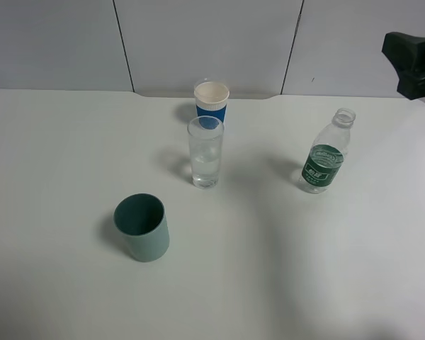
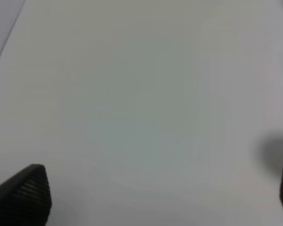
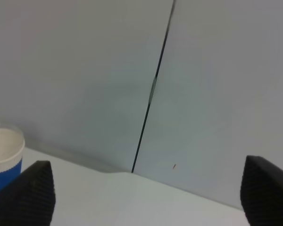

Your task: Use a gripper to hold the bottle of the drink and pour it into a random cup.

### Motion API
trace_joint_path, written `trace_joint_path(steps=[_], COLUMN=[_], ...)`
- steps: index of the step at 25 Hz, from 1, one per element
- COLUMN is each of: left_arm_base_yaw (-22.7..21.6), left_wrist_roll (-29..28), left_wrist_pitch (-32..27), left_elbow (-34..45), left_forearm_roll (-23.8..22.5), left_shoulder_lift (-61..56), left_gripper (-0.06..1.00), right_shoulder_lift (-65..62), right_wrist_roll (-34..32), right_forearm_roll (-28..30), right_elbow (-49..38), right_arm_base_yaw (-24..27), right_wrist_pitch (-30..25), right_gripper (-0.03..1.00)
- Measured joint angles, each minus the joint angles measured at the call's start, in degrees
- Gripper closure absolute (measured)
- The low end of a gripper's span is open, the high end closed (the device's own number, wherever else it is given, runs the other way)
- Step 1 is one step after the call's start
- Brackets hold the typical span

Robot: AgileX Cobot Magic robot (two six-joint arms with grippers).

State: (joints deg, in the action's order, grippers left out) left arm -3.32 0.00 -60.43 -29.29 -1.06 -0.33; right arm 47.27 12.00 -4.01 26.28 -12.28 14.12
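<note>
The bottle point(image 1: 326, 154) is standing upright and uncapped on the counter point(image 1: 283, 255), clear with a dark green label, below and just left of the right end effector point(image 1: 413, 65). The glass point(image 1: 205, 151) is standing upright too, tall and clear, well to the left of that end effector.

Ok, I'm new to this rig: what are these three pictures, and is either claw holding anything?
The high camera looks down on a white table. On it stand a capless bottle, a clear glass, a blue cup behind the glass and a teal cup nearer the camera. The black shape at upper right is the right arm. The other two pictures come from cameras on the wrists. The left gripper is open over bare table. The right gripper is open, facing the wall, with the blue cup at the frame edge. Neither holds anything.
</note>
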Motion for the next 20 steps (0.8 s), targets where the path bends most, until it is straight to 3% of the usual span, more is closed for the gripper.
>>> trace_joint_path(steps=[5, 11, 14, 20], left_arm_base_yaw=[0.0, 0.0, 0.0, 0.0], left_wrist_roll=[0.0, 0.0, 0.0, 0.0], left_wrist_pitch=[0.0, 0.0, 0.0, 0.0], left_elbow=[0.0, 0.0, 0.0, 0.0], left_forearm_roll=[0.0, 0.0, 0.0, 0.0], left_shoulder_lift=[0.0, 0.0, 0.0, 0.0], left_gripper=[-0.04, -0.04, -0.04, -0.04], right_shoulder_lift=[-4.1, -5.2, -5.4, -9.9], right_wrist_roll=[-1.9, -11.2, -14.5, -15.3], right_forearm_roll=[7.7, 20.6, 24.4, 26.0], right_elbow=[5.5, 14.3, 18.2, 22.2], right_arm_base_yaw=[0.0, 0.0, 0.0, 2.2], right_wrist_pitch=[-10.9, -29.1, -36.1, -39.1], right_gripper=[0.19, 0.19, 0.19, 0.19])
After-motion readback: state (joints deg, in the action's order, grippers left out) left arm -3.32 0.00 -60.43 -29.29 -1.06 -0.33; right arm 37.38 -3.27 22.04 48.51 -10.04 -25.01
